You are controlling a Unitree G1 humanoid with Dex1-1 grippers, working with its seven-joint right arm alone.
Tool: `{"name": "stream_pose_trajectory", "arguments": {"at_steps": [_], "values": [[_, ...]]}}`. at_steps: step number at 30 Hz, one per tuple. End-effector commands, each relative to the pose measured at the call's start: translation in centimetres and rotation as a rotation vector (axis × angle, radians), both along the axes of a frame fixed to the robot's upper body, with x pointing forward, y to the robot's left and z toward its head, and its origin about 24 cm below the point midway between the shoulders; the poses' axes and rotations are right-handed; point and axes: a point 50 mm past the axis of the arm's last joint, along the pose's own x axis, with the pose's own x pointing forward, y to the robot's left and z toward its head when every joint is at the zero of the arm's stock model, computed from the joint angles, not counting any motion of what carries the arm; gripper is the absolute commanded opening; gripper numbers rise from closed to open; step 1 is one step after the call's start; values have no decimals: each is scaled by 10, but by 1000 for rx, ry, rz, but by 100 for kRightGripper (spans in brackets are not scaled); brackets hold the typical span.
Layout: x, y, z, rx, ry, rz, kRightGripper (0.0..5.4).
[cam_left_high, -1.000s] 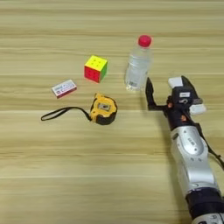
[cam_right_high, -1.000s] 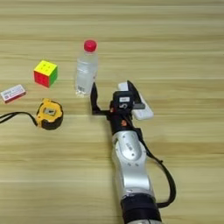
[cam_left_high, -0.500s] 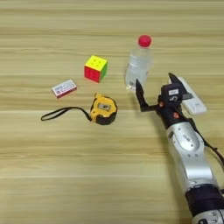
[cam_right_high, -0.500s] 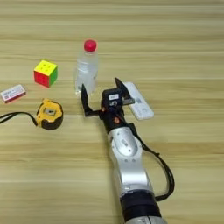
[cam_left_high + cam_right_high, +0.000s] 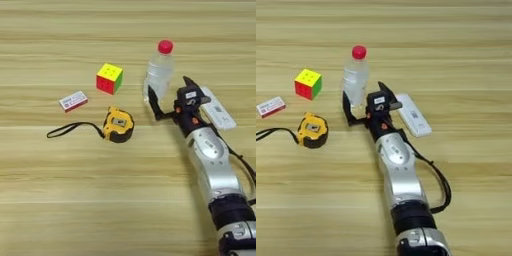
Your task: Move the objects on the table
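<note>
Bottle (image 5: 160, 74) stands upright (red cap on top), at about eleven o'clock from the right gripper (image 5: 170, 97), just beside it. Its two black fingers are spread wide, holding nothing. White remote (image 5: 217, 108) lies at three o'clock.

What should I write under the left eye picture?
Open right gripper reaching around the base of the water bottle on the table.

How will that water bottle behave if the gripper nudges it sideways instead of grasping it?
Probably tips rather than slides: the water bottle stands upright, tall over a narrow base. It looks clear and thin-walled, so likely light and easy to squeeze. On its side it would probably roll across the table. The right gripper is open at its base.
</note>
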Motion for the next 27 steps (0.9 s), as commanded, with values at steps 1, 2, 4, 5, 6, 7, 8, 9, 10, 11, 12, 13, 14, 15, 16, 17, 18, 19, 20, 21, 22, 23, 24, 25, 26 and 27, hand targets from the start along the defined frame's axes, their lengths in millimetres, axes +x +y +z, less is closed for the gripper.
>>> {"name": "stream_pose_trajectory", "arguments": {"at_steps": [1,2,4,5,6,7,8,9,10,11,12,13,14,15,16,17,18,19,20,21,22,23,24,25,26,27], "values": [[20,4,33,0,-110,30,536],[21,4,33,-1,-110,34,536],[23,5,34,-1,-110,38,536],[24,5,34,1,-109,40,536],[26,5,35,2,-107,41,536],[28,5,35,3,-104,43,536],[29,6,35,3,-103,44,536],[30,6,35,2,-101,46,536],[31,6,35,2,-101,48,536],[33,6,36,2,-99,49,536],[35,7,36,3,-98,50,536],[37,8,36,4,-96,51,536],[39,8,37,4,-94,51,536],[40,8,37,6,-91,51,536],[42,9,37,6,-89,51,536],[43,9,37,7,-88,51,536],[45,9,37,7,-86,51,536],[47,9,38,8,-82,51,536],[49,9,38,7,-79,50,536],[50,10,38,7,-77,50,536],[52,10,38,5,-75,50,536],[54,10,38,4,-72,51,536],[55,11,38,3,-70,51,536],[56,11,39,2,-69,53,536],[57,11,39,1,-68,54,536],[59,12,40,1,-68,55,536]]}}
